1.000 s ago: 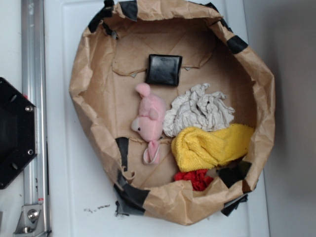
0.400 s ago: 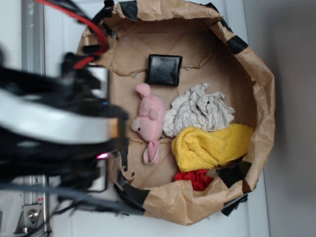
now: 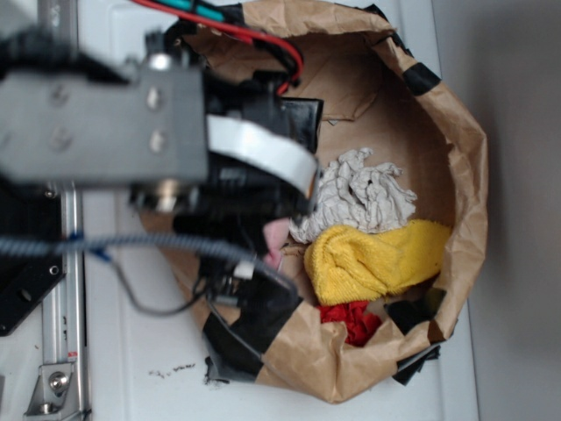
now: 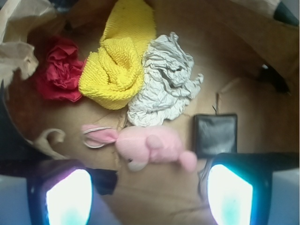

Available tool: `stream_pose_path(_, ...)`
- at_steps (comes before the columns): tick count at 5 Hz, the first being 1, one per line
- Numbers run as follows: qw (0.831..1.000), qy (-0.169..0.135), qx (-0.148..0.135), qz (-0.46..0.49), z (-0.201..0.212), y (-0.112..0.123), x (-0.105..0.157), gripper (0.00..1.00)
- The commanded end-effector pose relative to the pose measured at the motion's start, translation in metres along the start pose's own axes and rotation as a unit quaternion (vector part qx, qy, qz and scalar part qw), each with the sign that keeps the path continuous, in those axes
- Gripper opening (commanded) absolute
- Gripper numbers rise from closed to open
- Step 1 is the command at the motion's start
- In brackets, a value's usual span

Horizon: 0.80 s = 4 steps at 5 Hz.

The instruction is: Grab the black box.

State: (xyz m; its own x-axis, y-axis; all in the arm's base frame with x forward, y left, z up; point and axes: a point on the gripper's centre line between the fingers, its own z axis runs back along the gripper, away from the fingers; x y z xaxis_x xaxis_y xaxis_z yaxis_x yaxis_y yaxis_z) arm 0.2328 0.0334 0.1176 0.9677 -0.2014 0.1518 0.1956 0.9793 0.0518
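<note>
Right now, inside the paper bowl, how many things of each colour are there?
Black: 1, the box
Pink: 1, the plush
Yellow: 1, the cloth
Grey-white: 1, the rag
Red: 1, the wad
Total: 5

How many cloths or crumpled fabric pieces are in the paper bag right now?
3: the yellow cloth in the middle, the red cloth touching its side, the grey cloth on its other side, near the pink plush toy. More may be hidden underneath.

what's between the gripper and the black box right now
Nothing covers the black box; its top is bare. The pink plush toy lies beside it, below the open gripper, close enough to be caught.
</note>
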Motion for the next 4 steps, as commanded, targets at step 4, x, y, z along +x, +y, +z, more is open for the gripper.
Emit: stream_pose_path(4, 0.995, 0.052, -0.002, 0.088, -0.059, 0.06, 0.003, 1.0)
